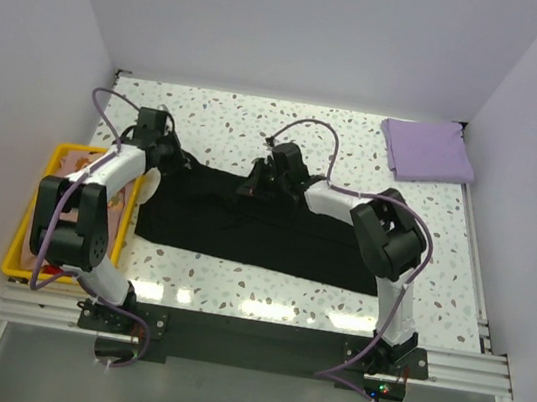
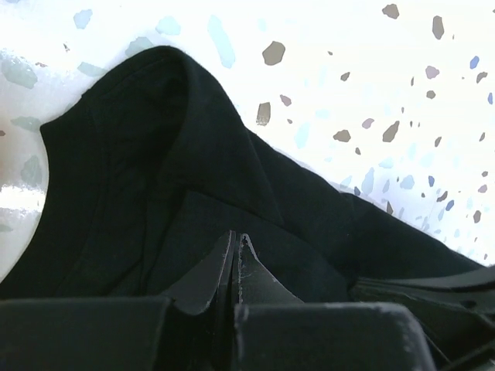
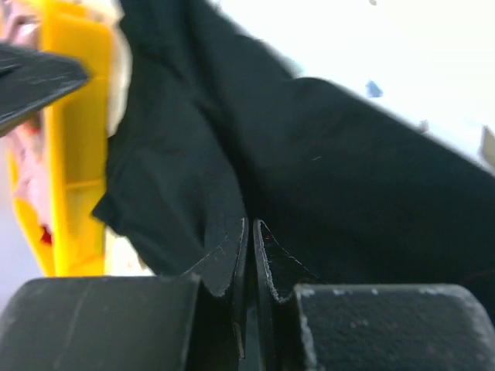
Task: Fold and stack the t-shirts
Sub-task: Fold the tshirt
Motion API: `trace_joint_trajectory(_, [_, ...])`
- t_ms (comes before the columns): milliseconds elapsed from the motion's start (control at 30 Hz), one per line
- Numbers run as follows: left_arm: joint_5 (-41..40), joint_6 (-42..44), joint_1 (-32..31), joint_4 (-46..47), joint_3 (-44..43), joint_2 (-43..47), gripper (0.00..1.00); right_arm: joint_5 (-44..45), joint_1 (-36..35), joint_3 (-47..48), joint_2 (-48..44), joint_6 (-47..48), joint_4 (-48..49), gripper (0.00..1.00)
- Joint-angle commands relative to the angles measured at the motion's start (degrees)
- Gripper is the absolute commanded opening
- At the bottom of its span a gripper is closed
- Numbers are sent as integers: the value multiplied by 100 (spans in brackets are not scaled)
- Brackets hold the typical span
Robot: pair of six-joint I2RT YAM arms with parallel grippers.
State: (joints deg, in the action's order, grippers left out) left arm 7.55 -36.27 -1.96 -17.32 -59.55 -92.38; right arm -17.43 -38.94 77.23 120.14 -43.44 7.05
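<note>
The left gripper [image 1: 162,150] has its fingers pressed together to a hairline slit. The black t-shirt [image 1: 264,231] is gathered up to the tips, so it appears to be pinching the shirt's far left corner. In the left wrist view, the cloth [image 2: 155,170] rises just ahead of the gripper [image 2: 238,239] into a rounded fold. Beyond that fold's edge there is only bare speckled table [image 2: 348,77].

The right gripper [image 1: 256,183] is closed just as tightly on the same shirt, partway along its far edge and well to the right of the left gripper. From its wrist camera, black cloth [image 3: 348,170] fills the space ahead of and to the right of the fingertips [image 3: 251,226].

The yellow tray [image 1: 19,245] sits to the outer left of the left gripper and back toward the arm's base. It holds the peach t-shirt [image 1: 86,169], and its rim [image 3: 73,154] lies just past the black shirt's left edge.

The folded lavender t-shirt [image 1: 428,149] lies far to the right of the right gripper and beyond it, against the table's right edge. Open table [image 1: 230,120] runs from both grippers to the back wall. Another bare strip lies in front of the shirt's near hem.
</note>
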Motion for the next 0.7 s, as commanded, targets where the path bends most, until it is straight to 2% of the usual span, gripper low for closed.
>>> trace_joint_trajectory(0, [115,164,11,10,84,176,0,-418,-44,-208,-596,222,674,7])
trace_joint_trajectory(167, [124,173,2,-61,75,150,1,-700,-158,-367,-737,529,684,7])
trace_joint_trajectory(233, [115,182,11,-96,49,141,11,-709,-219,-375,-746,713,509,7])
trace_joint_trajectory(267, [89,199,11,-139,40,141,22,-718,-280,-384,-772,784,465,7])
trace_joint_trajectory(367, [89,217,20,-166,5,185,41,-666,-421,-472,-790,1039,271,7])
trace_joint_trajectory(467, [132,296,11,-210,-92,168,51,-587,-544,-639,-825,1241,183,7])
trace_joint_trajectory(667, [133,419,11,-377,-391,-87,51,-332,-685,-1061,-922,1514,174,12])
